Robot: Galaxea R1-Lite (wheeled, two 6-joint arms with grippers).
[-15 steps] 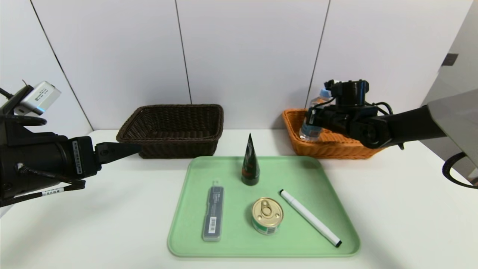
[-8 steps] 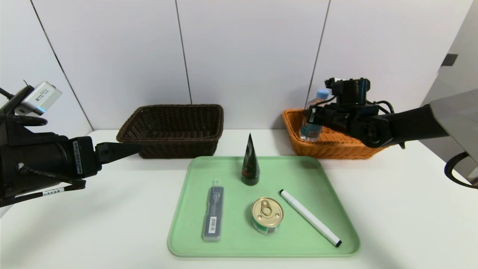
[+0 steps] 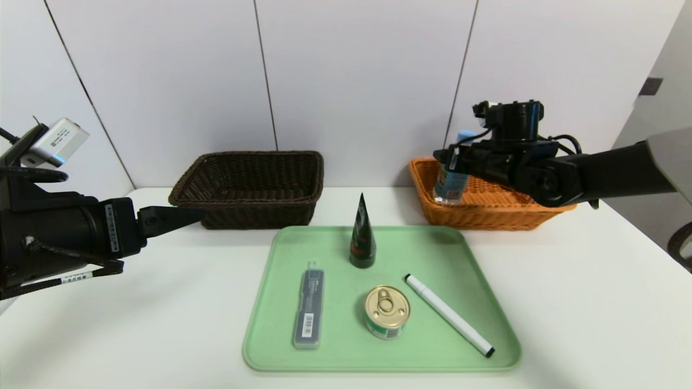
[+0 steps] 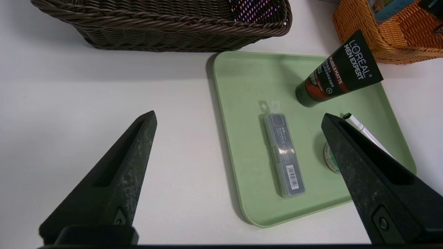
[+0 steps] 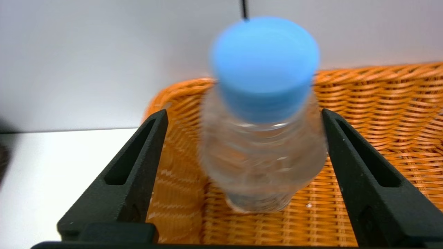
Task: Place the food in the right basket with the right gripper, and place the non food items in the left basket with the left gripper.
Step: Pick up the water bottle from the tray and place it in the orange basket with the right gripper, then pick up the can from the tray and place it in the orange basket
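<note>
A clear water bottle (image 3: 452, 186) with a blue cap stands in the orange right basket (image 3: 486, 212). My right gripper (image 3: 453, 161) is open around its upper part. In the right wrist view the bottle (image 5: 263, 145) is blurred between the spread fingers, which do not grip it. On the green tray (image 3: 432, 249) are a black tube (image 3: 362, 233) standing upright, a grey case (image 3: 308, 308), a tin can (image 3: 386, 312) and a white marker (image 3: 448, 315). My left gripper (image 3: 199, 214) hangs open left of the tray, with nothing in it.
The dark brown left basket (image 3: 251, 186) stands empty behind the tray's left corner. The wall rises close behind both baskets. In the left wrist view the grey case (image 4: 283, 154) and the black tube (image 4: 341, 71) lie beyond the open fingers.
The right gripper has let go of the bottle and risen a little. The bottle now stands by itself in the orange basket. The left arm has not moved.
</note>
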